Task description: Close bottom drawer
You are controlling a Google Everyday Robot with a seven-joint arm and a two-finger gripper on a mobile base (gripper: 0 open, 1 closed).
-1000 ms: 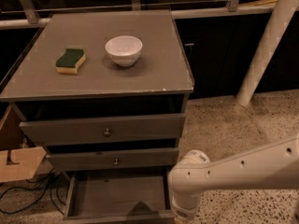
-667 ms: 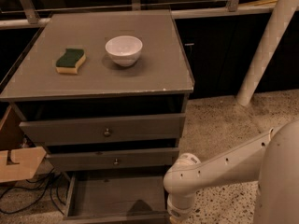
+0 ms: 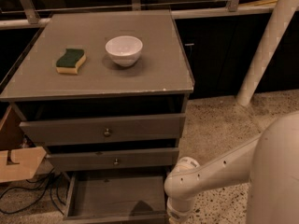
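The bottom drawer (image 3: pixel 117 195) of the grey cabinet stands pulled out, its grey box interior showing from above. Its front panel (image 3: pixel 117 217) lies at the bottom edge of the view, and its knob is hidden. My white arm (image 3: pixel 205 171) reaches in from the right. Its wrist (image 3: pixel 180 204) hangs beside the drawer's front right corner. My gripper is below the bottom edge of the view, out of sight.
Two shut drawer fronts with knobs, the upper (image 3: pixel 106 129) and the middle (image 3: pixel 114 160), sit above the open drawer. On the cabinet top (image 3: pixel 154 78) are a white bowl (image 3: pixel 124 49) and a green-yellow sponge (image 3: pixel 71 60). A cardboard box (image 3: pixel 16 162) and cables (image 3: pixel 28 195) lie at left, and a white post (image 3: pixel 266 50) stands at right.
My arm has swung in from the right. The wrist has shifted left and slightly down, closer to the drawer's right front corner. The drawer has not visibly moved.
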